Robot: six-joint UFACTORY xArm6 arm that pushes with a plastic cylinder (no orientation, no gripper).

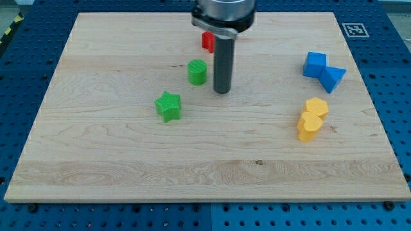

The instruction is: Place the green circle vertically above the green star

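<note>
No pincer is fitted on this arm, so you have no open or closed state to read; what you steer is my tip [222, 91], the lower end of a dark rod resting on the tabletop [128, 173]. It stands just beside the green circle [197, 72], on the view's right of it, with a narrow gap showing between them. The green star [168, 106] lies below and to the view's left of the circle, near it but apart.

Judge the circle as a small, light, rigid plastic piece that should slide readily on the smooth wood. You cannot grasp it; push against its side wall, and keep the push through its middle, since a round body will likely roll off the rod if struck off-centre. From here, a push toward the view's left looks suited to bringing it over the star.

A red block [207, 41] sits behind the rod toward the view's top, partly hidden. Two blue blocks [323, 69] and two yellow blocks [312, 118] lie well apart on the view's right, clear of any likely path.
</note>
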